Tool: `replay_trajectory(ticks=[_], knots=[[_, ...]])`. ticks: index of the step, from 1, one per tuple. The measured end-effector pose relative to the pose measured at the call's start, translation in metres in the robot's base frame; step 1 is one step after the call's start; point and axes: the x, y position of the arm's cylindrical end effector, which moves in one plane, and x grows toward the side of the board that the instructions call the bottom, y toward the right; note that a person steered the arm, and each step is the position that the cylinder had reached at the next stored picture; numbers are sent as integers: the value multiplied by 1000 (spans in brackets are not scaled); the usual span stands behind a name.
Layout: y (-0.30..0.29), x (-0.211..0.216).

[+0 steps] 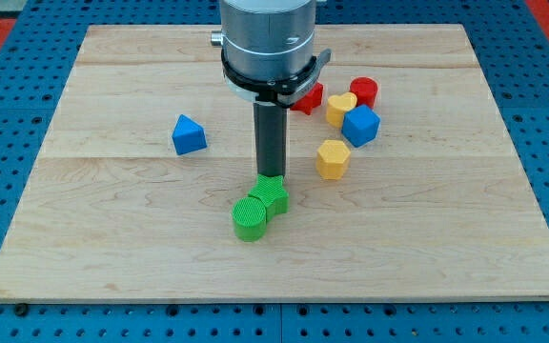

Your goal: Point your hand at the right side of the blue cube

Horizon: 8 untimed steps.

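Observation:
The blue cube (360, 125) sits right of the board's middle, between a yellow heart-shaped block (341, 108) above-left and a yellow hexagonal block (333, 158) below-left. My tip (272, 177) is the lower end of the dark rod, left of the cube by about two cube widths. It rests just above a green star-shaped block (272, 195), touching or nearly touching its top edge. A green cylinder (250, 217) lies against that block's lower left.
A red cylinder (365, 90) and a red block (307, 98), partly hidden by the arm's housing, lie above the blue cube. A blue triangular block (188, 134) sits at the view's left. The wooden board (112, 238) lies on a blue perforated table.

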Motion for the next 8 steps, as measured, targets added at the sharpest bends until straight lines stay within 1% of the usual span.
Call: replay_trajectory(ticks=[1,2,3,4,5,6,7,8], knots=[[-1,0],[-1,-9],[-8,-22],[2,-30],[-15,-51],[31,-69],[79,-45],[147,-44]])
